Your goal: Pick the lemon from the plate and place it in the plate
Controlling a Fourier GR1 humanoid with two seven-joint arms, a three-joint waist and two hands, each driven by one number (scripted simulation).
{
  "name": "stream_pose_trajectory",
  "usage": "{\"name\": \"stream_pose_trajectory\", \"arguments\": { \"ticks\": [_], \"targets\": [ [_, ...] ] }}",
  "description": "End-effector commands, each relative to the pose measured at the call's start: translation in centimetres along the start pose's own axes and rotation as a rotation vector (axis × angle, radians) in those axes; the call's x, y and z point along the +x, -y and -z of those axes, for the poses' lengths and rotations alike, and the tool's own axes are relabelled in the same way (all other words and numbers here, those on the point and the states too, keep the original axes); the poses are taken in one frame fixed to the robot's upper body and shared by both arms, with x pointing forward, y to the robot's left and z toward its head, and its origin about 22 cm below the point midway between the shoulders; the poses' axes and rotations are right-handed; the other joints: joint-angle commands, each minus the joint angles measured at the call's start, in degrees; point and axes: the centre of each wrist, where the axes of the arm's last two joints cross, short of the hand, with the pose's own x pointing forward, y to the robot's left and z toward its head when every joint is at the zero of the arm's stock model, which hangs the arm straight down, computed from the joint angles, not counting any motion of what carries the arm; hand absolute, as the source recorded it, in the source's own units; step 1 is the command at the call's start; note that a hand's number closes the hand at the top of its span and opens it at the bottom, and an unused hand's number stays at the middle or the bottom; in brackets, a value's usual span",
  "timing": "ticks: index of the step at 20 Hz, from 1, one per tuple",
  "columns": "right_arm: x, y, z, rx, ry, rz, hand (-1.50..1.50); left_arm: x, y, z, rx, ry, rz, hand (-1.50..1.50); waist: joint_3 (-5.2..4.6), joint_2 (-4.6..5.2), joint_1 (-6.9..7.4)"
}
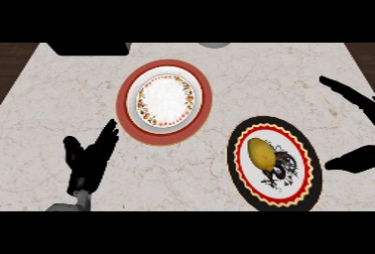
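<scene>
Nearest to me, my left robot hand point(89, 159) shows at the lower left over the tabletop point(58, 94), coming up from the bottom edge on its grey forearm. Its fingers are straight and spread, pointing up and a little to the right, the thumb standing apart on the left side. It holds nothing and touches neither plate.

To the right of that robot hand, well apart from it, lies the black plate point(275, 163), with a red and yellow scalloped ring and a white middle carrying a dark pattern. The lemon point(261, 152) rests on it, in the left part of the white middle, long axis running up and down.

My right robot hand point(359, 161) shows at the right edge, just beside the black plate's right rim. It is wide open: the thumb reaches in toward the plate at the lower part, while the fingers point(344, 92) stretch straight up and to the left much higher. It grips nothing, and the lemon lies to its left, apart from it.

Farther off, up and to the right of my left robot hand, sits the red plate point(164, 101), its white middle ringed with small flowers.
</scene>
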Motion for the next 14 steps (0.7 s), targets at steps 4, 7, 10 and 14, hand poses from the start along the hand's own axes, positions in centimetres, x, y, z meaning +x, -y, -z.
{"name": "stream_pose_trajectory", "arguments": {
  "ticks": [4, 7, 10, 14],
  "targets": [
    [3.7, -5.4, 1.2, 0.036, -0.060, -0.057, -1.50, -0.7, -1.3, 0.2, 0.000, -0.020, 0.014, 0.00, -0.03, 0.21, 0.23],
    [3.3, -5.4, 0.8, 0.046, -0.095, -0.108, -1.50, -1.2, -2.1, 0.6, -0.006, -0.030, 0.004, 0.00, -0.02, 0.21, 0.11],
    [4.7, -7.5, 0.7, 0.118, -0.135, -0.097, -1.50, 0.5, 0.5, 0.2, -0.006, -0.037, -0.008, 0.00, -0.01, 0.15, 0.07],
    [3.4, -9.0, 0.8, 0.159, -0.146, -0.079, -1.50, -0.6, -0.7, 0.1, 0.007, -0.034, 0.018, 0.00, -0.01, 0.19, 0.16]
  ]
}}
